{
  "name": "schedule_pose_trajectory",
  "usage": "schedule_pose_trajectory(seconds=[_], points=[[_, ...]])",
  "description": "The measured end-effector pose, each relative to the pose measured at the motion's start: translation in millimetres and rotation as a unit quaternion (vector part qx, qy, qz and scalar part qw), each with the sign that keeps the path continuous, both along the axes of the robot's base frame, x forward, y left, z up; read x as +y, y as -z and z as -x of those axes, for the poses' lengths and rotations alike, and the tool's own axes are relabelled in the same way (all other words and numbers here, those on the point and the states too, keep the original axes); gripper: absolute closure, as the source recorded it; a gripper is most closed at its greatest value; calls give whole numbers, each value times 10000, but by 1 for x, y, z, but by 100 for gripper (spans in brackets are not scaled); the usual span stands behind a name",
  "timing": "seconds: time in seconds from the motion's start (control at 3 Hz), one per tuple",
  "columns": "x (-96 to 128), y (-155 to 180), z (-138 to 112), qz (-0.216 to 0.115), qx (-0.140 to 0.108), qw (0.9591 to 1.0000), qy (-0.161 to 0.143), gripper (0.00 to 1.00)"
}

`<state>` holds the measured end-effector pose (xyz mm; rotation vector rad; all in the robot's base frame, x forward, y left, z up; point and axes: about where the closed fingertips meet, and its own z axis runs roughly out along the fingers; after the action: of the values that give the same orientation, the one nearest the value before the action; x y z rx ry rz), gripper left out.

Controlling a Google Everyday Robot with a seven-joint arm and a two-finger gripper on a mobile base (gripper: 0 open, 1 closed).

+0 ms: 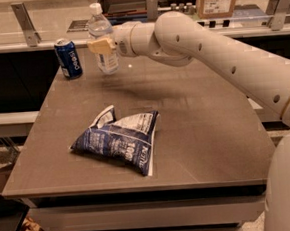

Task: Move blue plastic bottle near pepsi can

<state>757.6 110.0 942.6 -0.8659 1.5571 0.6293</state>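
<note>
While the two-finger gripper [101,44] clamps the tall clear plastic water bottle [109,63] at mid-height, bottle upright over the grey table's [206,127] far edge, small dark blue pepsi can [68,58] near its left, apart.

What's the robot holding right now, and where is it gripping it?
The gripper, at the table's far edge, grips the blue plastic bottle around its middle.

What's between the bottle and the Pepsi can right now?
Only bare table, in the camera view. The gripper is clamped on the bottle near the table's far edge, beside the can.
</note>
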Motion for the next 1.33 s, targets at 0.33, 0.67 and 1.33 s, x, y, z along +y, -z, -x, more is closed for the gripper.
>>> schedule_pose_trajectory(seconds=[0.33,0.67,1.33], points=[[8,8,-5,-69,20,9999,-153,100],[14,10,-8,-60,62,9996,-278,100],[29,23,-11,-20,290,9985,-469,100]])
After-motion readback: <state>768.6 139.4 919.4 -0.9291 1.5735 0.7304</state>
